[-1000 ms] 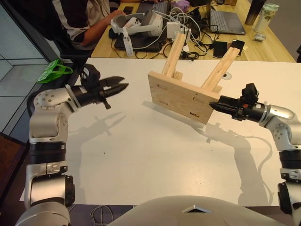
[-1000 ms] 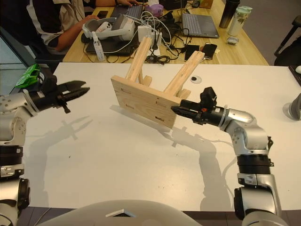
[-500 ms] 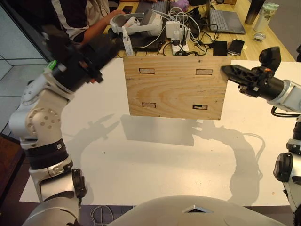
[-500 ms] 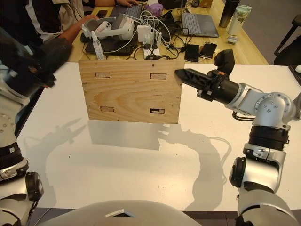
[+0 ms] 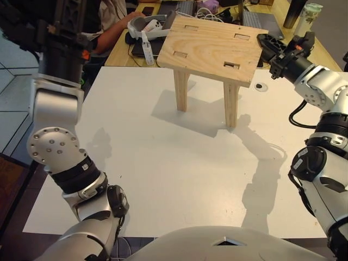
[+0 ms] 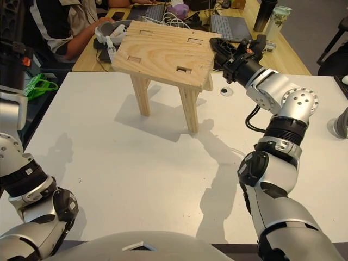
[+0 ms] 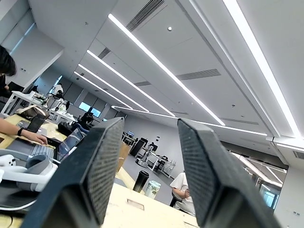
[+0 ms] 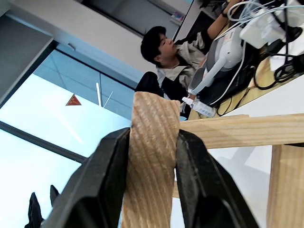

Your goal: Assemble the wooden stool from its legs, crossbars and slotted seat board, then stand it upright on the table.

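The assembled wooden stool is still tilted toward me over the white table (image 5: 163,179), with its slotted seat board (image 5: 209,46) on top and two legs (image 5: 231,103) facing me. My right gripper (image 5: 265,43) is at the seat's far right edge, shut on the board's rim; the right wrist view shows its fingers (image 8: 114,180) clamped on the wood (image 8: 149,142). My left arm (image 5: 57,103) is raised high at the table's left side, well away from the stool. Its gripper (image 7: 149,156) points up toward the ceiling, open and empty.
Behind the table is a wooden desk (image 5: 304,54) crowded with a white headset (image 5: 155,27), cables, a laptop and a bottle (image 5: 305,19). A person sits at its left end. A small round grommet (image 5: 262,86) lies in the table near the stool.
The stool swung from seat-toward-me to nearly upright at the back of the table. My right gripper kept hold of the seat edge. My left arm rose up and away.
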You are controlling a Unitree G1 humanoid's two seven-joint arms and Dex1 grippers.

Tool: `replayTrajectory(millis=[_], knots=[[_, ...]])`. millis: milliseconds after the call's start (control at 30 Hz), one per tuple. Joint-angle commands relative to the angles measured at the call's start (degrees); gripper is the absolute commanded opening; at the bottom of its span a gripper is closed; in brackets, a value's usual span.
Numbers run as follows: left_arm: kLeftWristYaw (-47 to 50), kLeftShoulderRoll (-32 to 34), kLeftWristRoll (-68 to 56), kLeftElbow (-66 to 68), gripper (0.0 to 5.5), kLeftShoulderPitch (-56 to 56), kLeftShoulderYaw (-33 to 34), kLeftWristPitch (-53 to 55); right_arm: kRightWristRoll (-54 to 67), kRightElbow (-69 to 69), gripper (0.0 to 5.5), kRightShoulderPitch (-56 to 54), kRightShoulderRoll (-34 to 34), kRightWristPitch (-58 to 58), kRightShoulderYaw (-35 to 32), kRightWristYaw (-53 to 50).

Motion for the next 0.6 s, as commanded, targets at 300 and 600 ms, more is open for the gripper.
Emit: replayTrajectory(millis=[300,600], knots=[[7.3,-2.1,2.0,1.4,2.10,1.0,-7.6,2.6,-8.8,-1.0,2.50,9.8,13.8,-20.8,-3.6,-33.3],[18.1,2.5,40.2,-2.6,2.10,2.6,-23.0,-5.0,-33.9,-47.6,2.50,32.9,16.8,-33.1,21.4,-33.1]])
